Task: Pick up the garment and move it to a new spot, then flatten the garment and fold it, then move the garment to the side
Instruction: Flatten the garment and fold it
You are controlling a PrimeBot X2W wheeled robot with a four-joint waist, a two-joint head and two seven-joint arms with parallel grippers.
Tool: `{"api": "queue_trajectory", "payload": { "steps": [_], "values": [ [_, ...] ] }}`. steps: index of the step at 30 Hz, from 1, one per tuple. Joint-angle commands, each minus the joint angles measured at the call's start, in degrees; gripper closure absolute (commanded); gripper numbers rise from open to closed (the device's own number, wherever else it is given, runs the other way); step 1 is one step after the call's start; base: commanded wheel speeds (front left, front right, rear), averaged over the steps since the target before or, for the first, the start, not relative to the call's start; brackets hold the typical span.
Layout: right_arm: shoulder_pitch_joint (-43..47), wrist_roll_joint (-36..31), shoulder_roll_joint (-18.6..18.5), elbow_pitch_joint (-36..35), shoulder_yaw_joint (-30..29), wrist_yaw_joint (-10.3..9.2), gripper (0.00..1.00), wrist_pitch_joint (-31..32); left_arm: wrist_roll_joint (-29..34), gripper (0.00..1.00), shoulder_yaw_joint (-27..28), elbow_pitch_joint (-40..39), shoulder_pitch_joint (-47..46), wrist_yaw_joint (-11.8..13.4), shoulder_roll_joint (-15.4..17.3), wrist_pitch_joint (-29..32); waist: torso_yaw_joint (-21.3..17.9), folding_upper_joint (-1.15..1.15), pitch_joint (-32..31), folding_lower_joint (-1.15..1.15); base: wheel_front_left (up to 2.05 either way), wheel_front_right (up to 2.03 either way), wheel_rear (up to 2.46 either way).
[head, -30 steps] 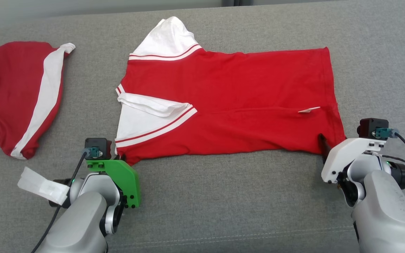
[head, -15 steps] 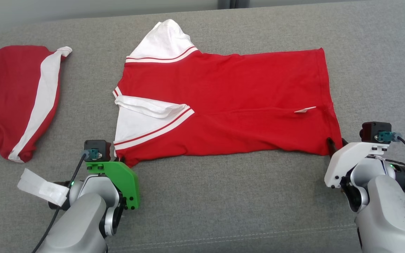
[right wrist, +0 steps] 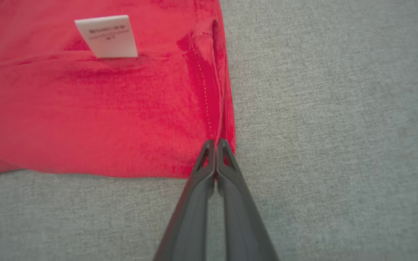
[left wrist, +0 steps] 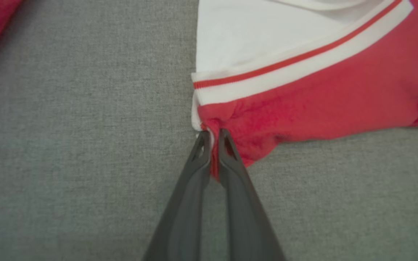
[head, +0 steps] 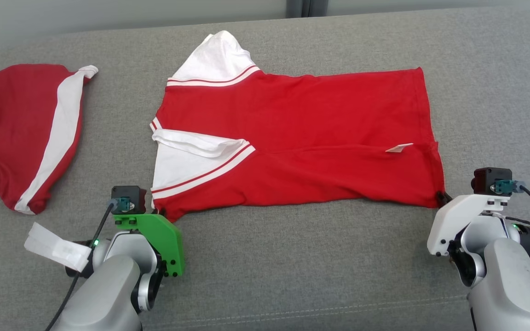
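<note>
Shirt (head: 302, 138), red with white sleeves, lies spread out in the middle of the grey cushion (head: 292, 266). Only its near side is folded in over the body. A small white tag (head: 398, 147) sticks up near its right end. The left gripper (head: 161, 212) is at the near left corner, and its fingers (left wrist: 230, 159) are pinched on a bunch of red cloth there. The right gripper (head: 440, 197) is at the near right corner, and its fingers (right wrist: 227, 163) are squeezed together on the hem. Another red and white piece of clothing (head: 16, 133) lies in a heap far off to the left, well apart from the shirt.
</note>
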Motion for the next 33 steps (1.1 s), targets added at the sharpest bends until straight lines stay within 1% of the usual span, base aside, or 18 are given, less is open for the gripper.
{"api": "queue_trajectory", "payload": {
  "steps": [1,7,12,16,22,33],
  "values": [
    [1.2,0.4,-0.1,-0.3,-0.2,-0.04,1.00,0.3,-0.4,1.00,-0.2,0.4,1.0,-0.2,0.1,-0.1,0.0,0.00,-0.2,0.00,0.00,0.00,0.00],
    [3.1,1.7,-0.1,-1.3,-0.9,-0.04,1.00,0.6,-1.3,1.00,0.5,-0.7,3.2,0.2,0.5,-1.8,0.3,0.00,-2.0,0.00,0.00,0.00,0.00],
    [5.9,1.6,-0.2,-3.1,-1.6,-0.04,1.00,2.0,-2.0,1.00,0.9,-2.9,6.8,0.8,1.9,-2.9,0.6,0.00,-4.2,0.00,0.00,0.00,0.00],
    [8.6,1.1,-0.2,-5.9,-3.0,-0.06,1.00,4.0,-2.2,1.00,0.5,-5.3,9.8,1.3,3.4,-2.7,1.0,0.00,-5.9,0.00,0.00,0.00,0.00],
    [13.4,1.6,-0.2,-11.3,-4.1,-0.07,1.00,7.7,-2.3,1.00,0.0,-9.4,13.9,3.0,5.0,-1.8,1.4,0.00,-7.8,0.00,0.00,0.00,0.00],
    [21.6,4.8,-0.2,-20.5,-4.8,-0.07,1.00,13.8,-2.6,1.00,-0.7,-17.5,20.5,6.6,7.3,-0.9,1.8,0.00,-9.2,0.00,0.00,0.00,0.00]
  ]
}}
